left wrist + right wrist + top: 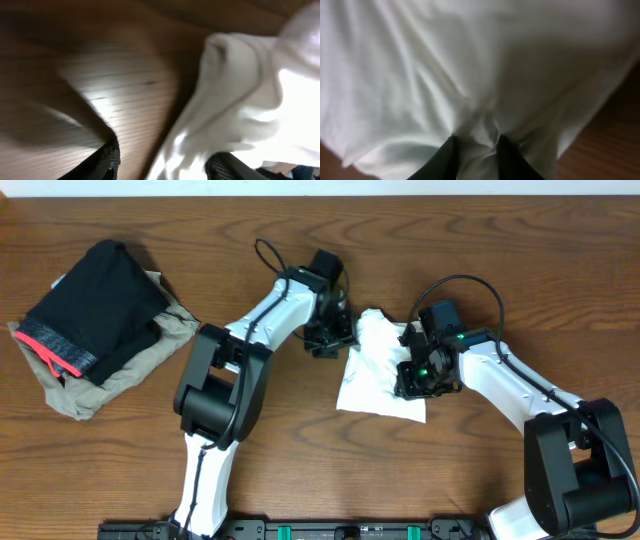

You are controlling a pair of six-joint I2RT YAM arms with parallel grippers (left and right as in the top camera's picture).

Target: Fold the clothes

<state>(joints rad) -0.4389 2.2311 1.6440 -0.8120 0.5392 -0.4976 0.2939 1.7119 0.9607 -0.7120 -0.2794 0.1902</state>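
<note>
The white T-shirt (372,380) lies folded into a small, rough rectangle at the middle of the table; its graphic is hidden. My left gripper (332,338) is at the shirt's upper left edge. In the left wrist view its fingers (165,167) are wide apart, with the edge of the white cloth (240,100) lying between them over the wood. My right gripper (415,375) is on the shirt's right side. In the right wrist view its fingers (476,145) are close together over a fold of the white cloth (470,65).
A folded black garment with a red-pink band (95,305) lies on a tan garment (160,350) at the table's left. Bare wooden table (120,470) surrounds the shirt.
</note>
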